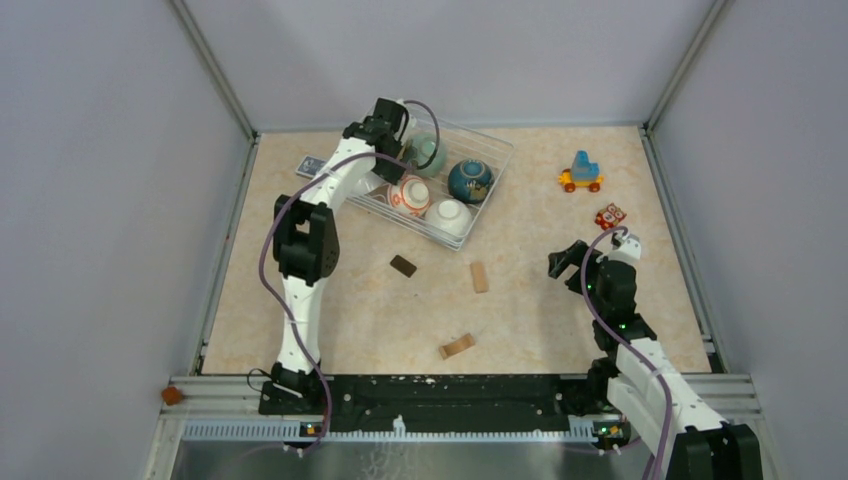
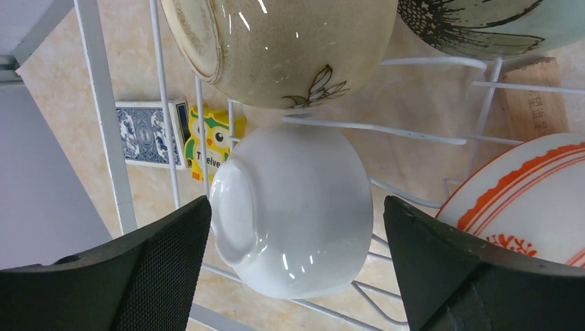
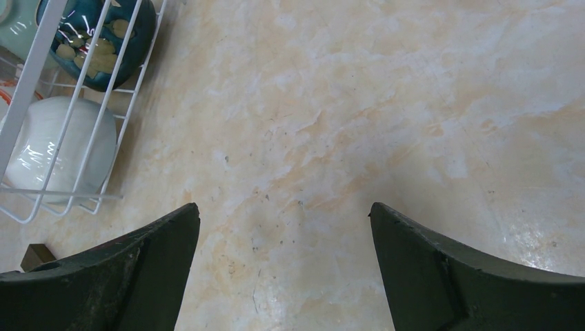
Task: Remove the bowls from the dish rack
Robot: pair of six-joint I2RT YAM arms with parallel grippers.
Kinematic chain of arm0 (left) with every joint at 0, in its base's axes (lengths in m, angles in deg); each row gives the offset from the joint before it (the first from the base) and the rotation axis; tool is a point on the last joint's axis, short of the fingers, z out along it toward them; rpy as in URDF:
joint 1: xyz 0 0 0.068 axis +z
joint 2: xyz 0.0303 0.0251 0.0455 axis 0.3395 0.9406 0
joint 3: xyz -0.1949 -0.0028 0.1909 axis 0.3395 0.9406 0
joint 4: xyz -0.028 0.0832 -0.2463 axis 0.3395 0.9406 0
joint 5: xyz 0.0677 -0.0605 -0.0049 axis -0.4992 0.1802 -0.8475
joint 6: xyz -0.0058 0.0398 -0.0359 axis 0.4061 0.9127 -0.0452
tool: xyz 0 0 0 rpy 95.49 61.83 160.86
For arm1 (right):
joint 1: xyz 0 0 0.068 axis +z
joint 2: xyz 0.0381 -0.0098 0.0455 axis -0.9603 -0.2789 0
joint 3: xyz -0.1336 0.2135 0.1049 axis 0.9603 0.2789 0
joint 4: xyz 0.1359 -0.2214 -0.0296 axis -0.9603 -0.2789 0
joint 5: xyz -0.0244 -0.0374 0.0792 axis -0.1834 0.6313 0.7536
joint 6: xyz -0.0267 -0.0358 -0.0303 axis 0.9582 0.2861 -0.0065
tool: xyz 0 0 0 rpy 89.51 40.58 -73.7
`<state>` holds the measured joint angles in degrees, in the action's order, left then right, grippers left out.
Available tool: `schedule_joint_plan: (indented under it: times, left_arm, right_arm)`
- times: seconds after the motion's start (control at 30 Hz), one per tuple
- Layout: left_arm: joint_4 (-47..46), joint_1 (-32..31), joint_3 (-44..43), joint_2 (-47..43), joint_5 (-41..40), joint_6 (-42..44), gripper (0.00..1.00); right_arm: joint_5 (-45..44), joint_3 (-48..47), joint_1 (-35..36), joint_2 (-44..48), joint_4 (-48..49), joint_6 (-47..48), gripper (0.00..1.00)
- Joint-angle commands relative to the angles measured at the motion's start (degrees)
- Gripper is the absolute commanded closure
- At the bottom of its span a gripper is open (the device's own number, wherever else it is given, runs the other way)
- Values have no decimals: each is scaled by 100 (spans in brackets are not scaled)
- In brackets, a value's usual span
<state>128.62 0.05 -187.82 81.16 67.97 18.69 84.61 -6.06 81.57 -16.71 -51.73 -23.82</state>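
Observation:
The wire dish rack (image 1: 495, 141) stands at the back middle of the table. In the top view it holds a mint green bowl (image 1: 428, 152), a dark blue bowl (image 1: 470, 180), an orange-patterned bowl (image 1: 410, 195) and a white bowl (image 1: 450, 215). My left gripper (image 1: 385, 125) is over the rack's far left part. In the left wrist view it (image 2: 296, 207) is open, its jaws either side of a second white bowl (image 2: 293, 210) lying on its side. A beige bowl (image 2: 290, 48) lies just beyond. My right gripper (image 1: 570, 258) is open and empty over bare table at the right.
A playing card (image 2: 148, 134) and a yellow owl piece (image 2: 214, 141) lie outside the rack's left side. A blue and yellow toy (image 1: 582, 172) and a red toy (image 1: 610, 215) are at the back right. A brown piece (image 1: 403, 265) and two wooden blocks (image 1: 480, 277) (image 1: 457, 346) lie mid-table.

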Motion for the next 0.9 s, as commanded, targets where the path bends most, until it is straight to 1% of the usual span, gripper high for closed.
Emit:
schedule_joint_plan:
  times: [0.0, 0.17, 0.3, 0.4, 0.47, 0.53, 0.8, 0.87]
  left_arm:
    - [519, 48, -334, 112, -216, 218, 1]
    - [559, 117, -332, 182, -451, 183, 3]
    - [527, 157, -379, 229, -397, 141, 4]
    - [693, 181, -575, 332, -214, 128, 7]
    - [817, 202, -758, 391, -138, 105, 13]
    - [820, 204, -826, 389, -254, 80, 22]
    - [472, 204, -811, -9, -670, 5, 36]
    - [317, 204, -802, -156, -796, -34, 39]
  right_arm:
    - [-8, 1, 31, -19, 257, 18, 7]
    - [2, -17, 32, -66, 261, 27, 7]
    - [13, -17, 32, -75, 261, 32, 7]
    - [7, -17, 32, -75, 270, 32, 7]
    - [12, -17, 32, -78, 278, 32, 7]
    - [8, -21, 32, -99, 281, 40, 7]
    - [23, -25, 32, -125, 283, 41, 7]
    - [16, -32, 32, -121, 270, 41, 7]
